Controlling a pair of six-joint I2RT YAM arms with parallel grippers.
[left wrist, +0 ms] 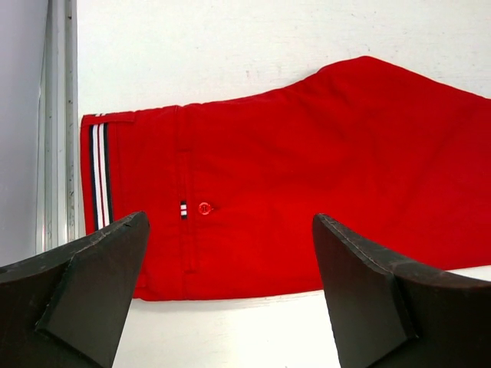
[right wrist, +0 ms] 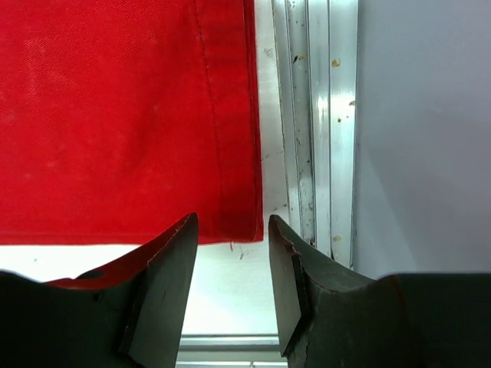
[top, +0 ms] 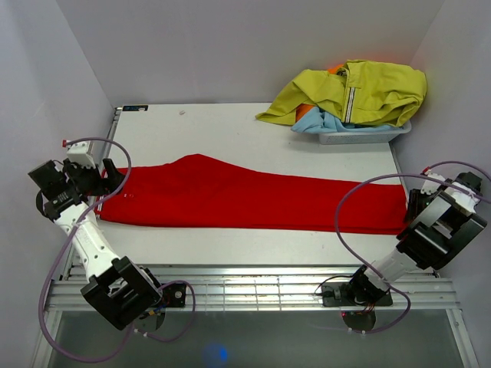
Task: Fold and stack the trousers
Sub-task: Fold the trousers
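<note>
Trousers (top: 253, 195) in bright red sit beneath both arms. The left end effector (left wrist: 230, 222) hangs above their waistband end with its jaws spread wide and nothing between them. Between those dark fingers (left wrist: 92, 284) the wrist view shows a small red button (left wrist: 204, 208), and at the waistband's edge a white-and-navy stripe (left wrist: 100, 172).

The right end effector (right wrist: 232, 222) is at the trousers' opposite end, at the corner of the leg hem. Its jaws are parted more narrowly, and the hem corner and bare bench show in the gap. No cloth is gripped. A metal rail (right wrist: 318, 115) runs just beyond that hem.

Between the end effectors, the trousers lie flat on the white bench (top: 230, 126), stretched lengthwise from one arm to the other. They are widest near the waistband and taper toward the hem.

Well behind the trousers' hem end stands a pale bin (top: 360, 136) holding a yellow-green jacket (top: 360, 92) heaped over a light blue garment (top: 322, 121).
</note>
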